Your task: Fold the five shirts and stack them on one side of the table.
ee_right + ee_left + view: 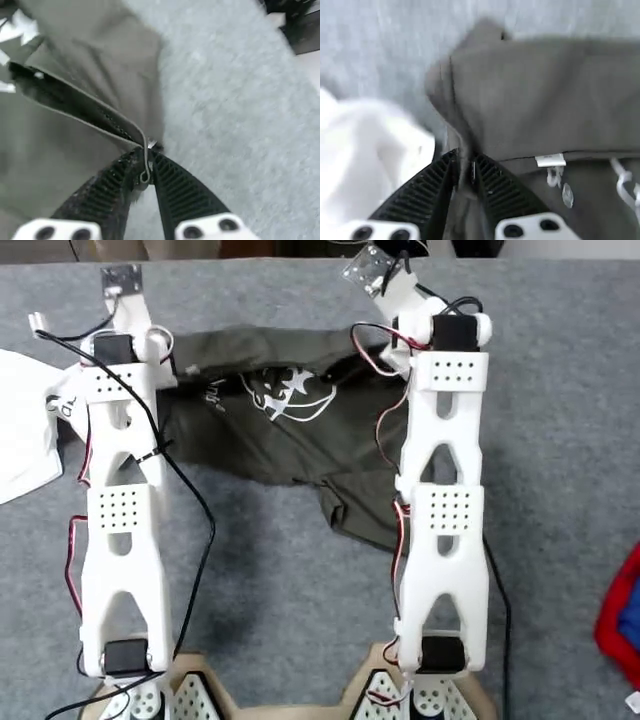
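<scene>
An olive-green shirt (290, 430) with a white star print lies between the two arms at the far middle of the grey table. My left gripper (465, 167) is shut on a fold of the green shirt (545, 100) at its left side, near a small white label. My right gripper (145, 165) is shut on a hemmed edge of the green shirt (75, 100) at its right side, lifted off the cloth-covered table. In the high view the left arm's wrist (120, 345) sits at the shirt's left end and the right arm's wrist (440, 340) at its right end.
A white shirt (25, 430) lies at the table's left edge, beside the left gripper, and appears as the white shirt (365, 150) in the left wrist view. A red and blue garment (622, 615) lies at the right edge. Bare grey cloth (270, 590) spreads between the arm bases.
</scene>
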